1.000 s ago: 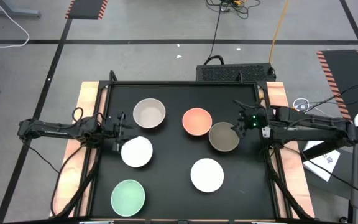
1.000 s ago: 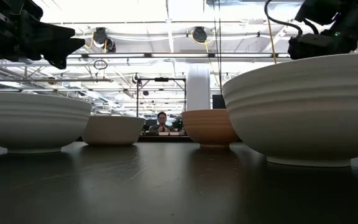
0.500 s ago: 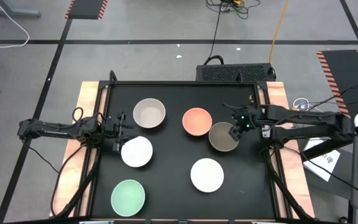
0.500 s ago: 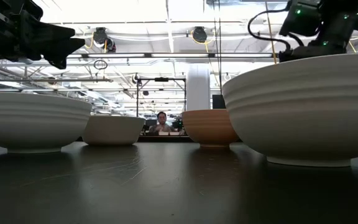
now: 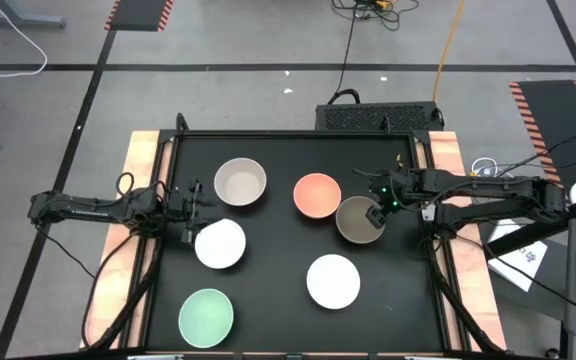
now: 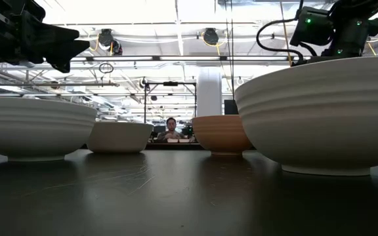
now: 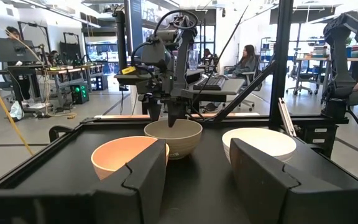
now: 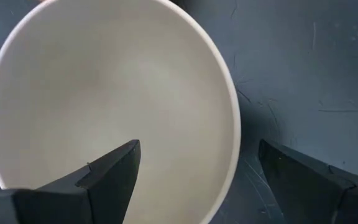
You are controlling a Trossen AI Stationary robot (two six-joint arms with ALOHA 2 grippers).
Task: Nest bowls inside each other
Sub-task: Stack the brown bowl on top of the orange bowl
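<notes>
1. Mint green bowl [image 5: 206, 313]: round, pale green inside. It sits at the near left of the black table [image 5: 278, 320], apart from every other bowl.
2. Near white bowl [image 5: 333, 281]: round, plain white inside, with faint horizontal ridges on its outer wall in the low view [image 6: 320, 115]. It sits at the near right, well apart from the mint green bowl.
3. Left white bowl [image 5: 219, 243]: same shape, also ridged outside [image 6: 35, 128]. It sits left of centre, just beside the left gripper.
4. Left gripper [image 5: 192, 212]: it hovers at the table's left edge, beside the left white bowl. Its fingers [image 7: 145, 177] stand partly open, and nothing is between them.
5. Olive-brown bowl [image 5: 358, 220]: dull olive inside, lighter rim; round and empty in the right wrist view [image 8: 104, 106]. It sits right of centre, close beside the salmon-orange bowl.
6. Right gripper [image 5: 378, 208]: it is over the olive-brown bowl's right rim. Its fingers [image 8: 114, 171] are spread wide, one inside the rim and one outside. The rim lies between them, not gripped.
7. Salmon-orange bowl [image 5: 317, 195]: warm orange inside and outside, sitting in the far half near the centre.
8. Beige-grey bowl [image 5: 240, 182]: pale grey-beige inside, light rim. It sits far left, just beyond the left white bowl.
</notes>
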